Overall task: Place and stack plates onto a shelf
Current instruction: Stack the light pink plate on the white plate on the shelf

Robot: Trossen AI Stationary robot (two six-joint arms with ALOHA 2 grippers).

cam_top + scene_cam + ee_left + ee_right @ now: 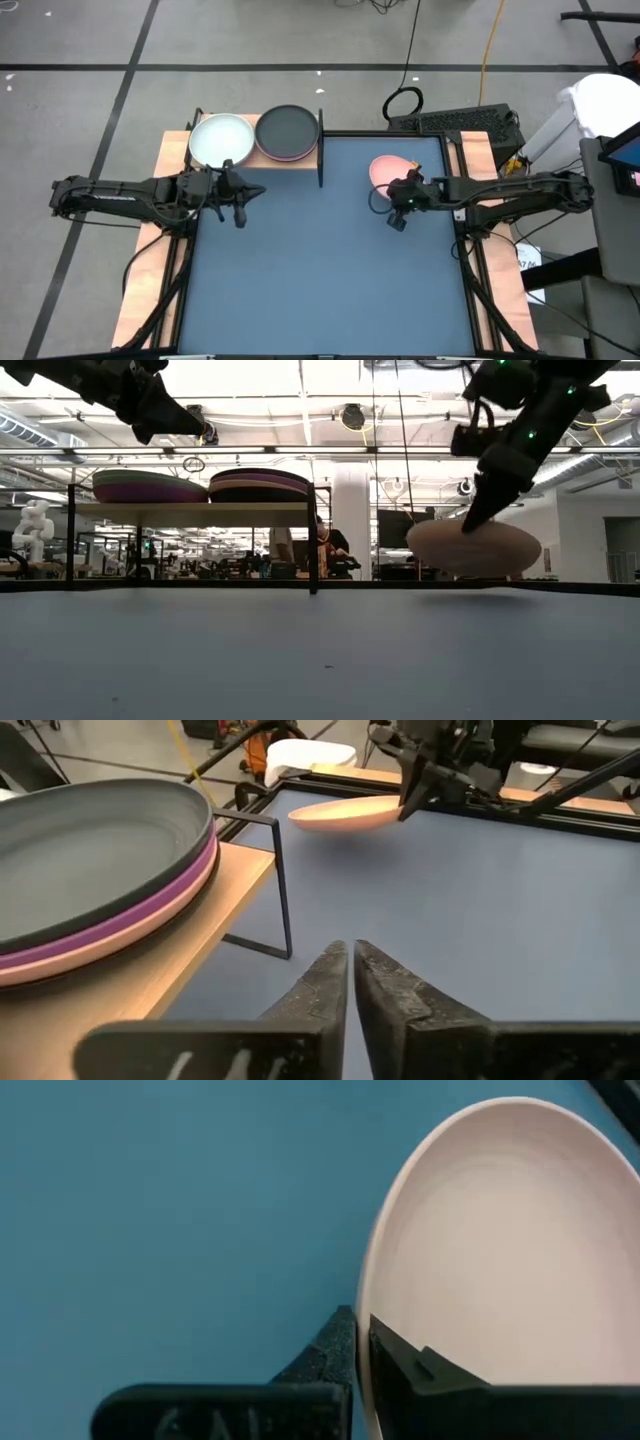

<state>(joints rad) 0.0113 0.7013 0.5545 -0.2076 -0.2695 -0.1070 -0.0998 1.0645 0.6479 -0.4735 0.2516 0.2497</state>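
At two o'clock on the tabletop [320,260], right tool [392,205] pinches the near rim of a pink plate [385,170], lifted clear of the surface in the low view. Shelf [300,157] at eleven o'clock carries two stacks: whitish-topped [221,139] and black-topped [288,130]. Left tool [236,195] hovers just before the shelf, nearly closed, grasping nothing. Step in hand, by my reading: carrying pink plate shelfward. Next move calls for a mid-table handover to the left tool.
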